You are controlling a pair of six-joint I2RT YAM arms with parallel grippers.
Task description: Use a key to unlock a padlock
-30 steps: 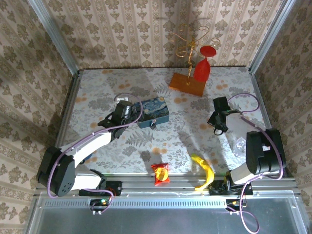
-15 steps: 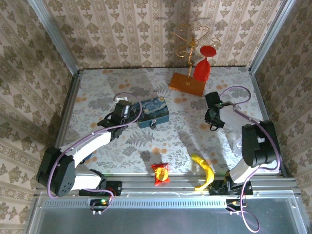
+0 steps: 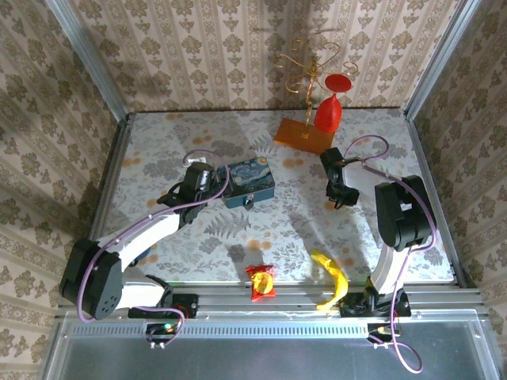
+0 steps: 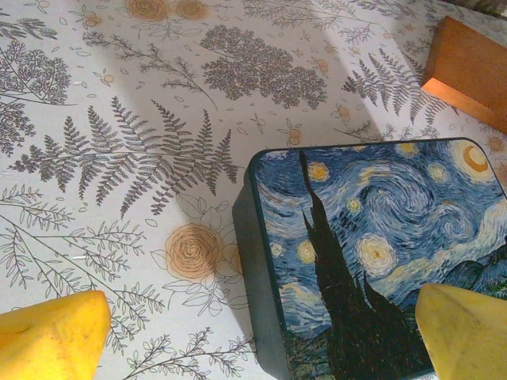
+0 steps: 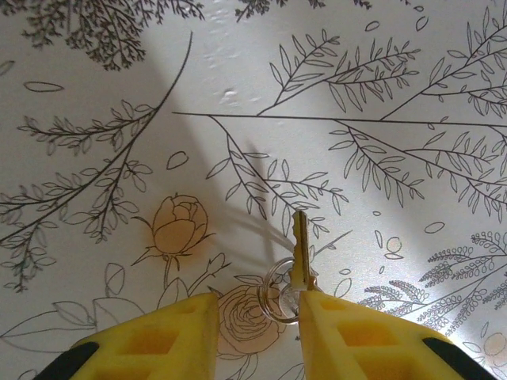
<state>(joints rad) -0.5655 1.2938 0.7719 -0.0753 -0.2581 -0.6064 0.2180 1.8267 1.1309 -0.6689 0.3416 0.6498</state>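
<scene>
Hovering with the left gripper [image 4: 260, 328] spread fully wide at one end of the blue tin [image 4: 372, 253], one yellow finger above the lid, the other above the flowered tablecloth [image 4: 119, 158]; nothing gripped. Keeping the right gripper [image 5: 257, 317] low over the cloth, well to the right of the tin, jaws partly apart. Showing a small key [image 5: 299, 237] on a ring [image 5: 277, 294] in that gap, against one finger's inner edge, not pinched between both; hard to tell whether lying flat. Spotting the padlock [image 3: 248, 203] as a small dark speck at the tin's near side, well apart from the key.
</scene>
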